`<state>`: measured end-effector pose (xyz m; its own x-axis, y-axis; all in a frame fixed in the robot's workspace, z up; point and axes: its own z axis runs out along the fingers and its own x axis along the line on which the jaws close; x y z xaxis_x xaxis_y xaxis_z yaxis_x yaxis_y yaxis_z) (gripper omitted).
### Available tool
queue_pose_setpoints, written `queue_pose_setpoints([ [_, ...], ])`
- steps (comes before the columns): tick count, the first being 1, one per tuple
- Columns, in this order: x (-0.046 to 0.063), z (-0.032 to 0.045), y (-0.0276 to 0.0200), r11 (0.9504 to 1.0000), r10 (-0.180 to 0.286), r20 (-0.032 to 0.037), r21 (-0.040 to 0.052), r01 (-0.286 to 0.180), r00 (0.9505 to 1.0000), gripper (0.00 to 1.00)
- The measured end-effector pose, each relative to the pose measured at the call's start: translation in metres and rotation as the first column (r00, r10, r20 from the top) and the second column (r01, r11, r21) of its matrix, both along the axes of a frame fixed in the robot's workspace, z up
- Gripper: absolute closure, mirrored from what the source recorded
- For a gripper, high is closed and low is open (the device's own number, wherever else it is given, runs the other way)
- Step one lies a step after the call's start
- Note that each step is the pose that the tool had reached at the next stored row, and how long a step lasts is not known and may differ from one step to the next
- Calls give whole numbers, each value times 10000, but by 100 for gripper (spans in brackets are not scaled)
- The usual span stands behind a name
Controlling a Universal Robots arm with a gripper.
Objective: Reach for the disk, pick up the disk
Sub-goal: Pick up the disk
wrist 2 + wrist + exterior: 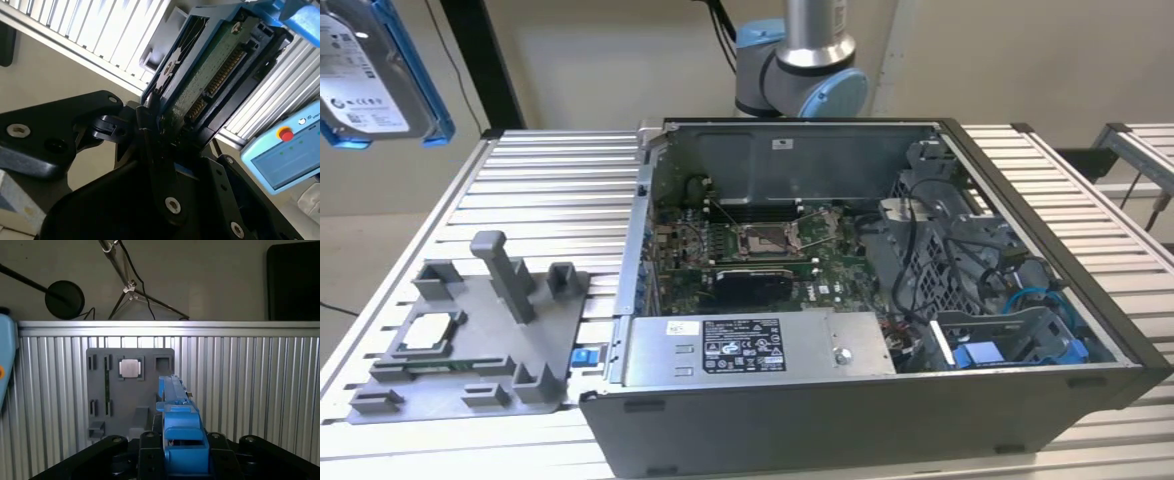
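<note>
**Disk (pixel 374 75) held high above the bench (pixel 547 180)**
At the exterior view's left, the disk hangs over a grey fixture plate (pixel 474 345), gripped edge-on by the clenched tool (pixel 180 450). An open computer case (pixel 854 430) sits to the right.

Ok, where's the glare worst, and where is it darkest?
Second wrist view: the ribbed table blows out white behind the disk. First wrist view: a bright band along the table's edge, dim wall beyond. Exterior view: evenly lit, mild shade inside the computer case.
</note>
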<state>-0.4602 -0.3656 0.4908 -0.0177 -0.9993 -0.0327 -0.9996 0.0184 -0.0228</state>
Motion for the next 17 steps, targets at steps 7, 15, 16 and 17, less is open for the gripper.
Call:
queue_pose_setpoints([
  [7, 114, -1, 0, 10000, 0, -3, 1, 0, 10000, 100],
  [15, 276, 0, 0, 10000, 0, -13, 1, 0, 10000, 100],
  [16, 296, 0, 0, 10000, -1, -15, 0, 1, 10000, 100],
  [17, 316, 0, 0, 10000, 0, -16, 0, 0, 10000, 100],
])
